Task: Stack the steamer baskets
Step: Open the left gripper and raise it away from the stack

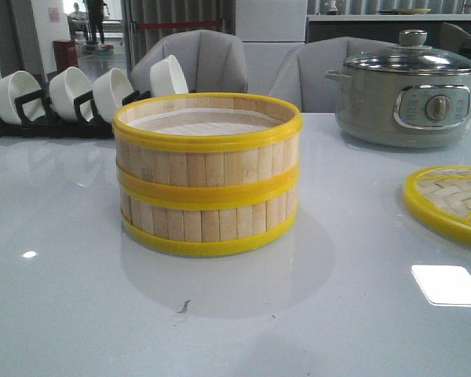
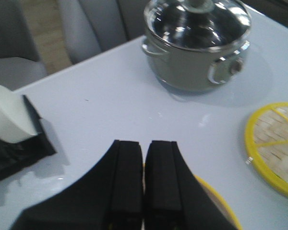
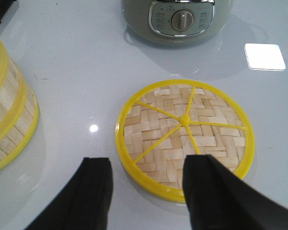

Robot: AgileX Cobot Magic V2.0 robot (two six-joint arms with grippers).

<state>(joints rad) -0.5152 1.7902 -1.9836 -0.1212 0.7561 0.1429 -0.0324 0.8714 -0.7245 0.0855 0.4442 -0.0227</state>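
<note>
Two steamer baskets stand stacked at the table's middle, the upper basket (image 1: 208, 161) on the lower basket (image 1: 208, 221), with a white liner showing inside the upper one. The stack's edge shows in the right wrist view (image 3: 9, 115). The woven lid (image 1: 447, 206) lies flat on the table to the right, apart from the stack. My left gripper (image 2: 144, 143) is shut and empty above the stack, whose yellow rim (image 2: 221, 201) shows beneath its fingers. My right gripper (image 3: 149, 160) is open above the lid's (image 3: 185, 139) near edge, one finger over the lid, the other over the table. Neither gripper shows in the front view.
A grey-green electric pot (image 1: 408, 90) with a glass lid stands at the back right, beyond the lid. A black rack of white bowls (image 1: 63, 98) stands at the back left. Grey chairs stand behind the table.
</note>
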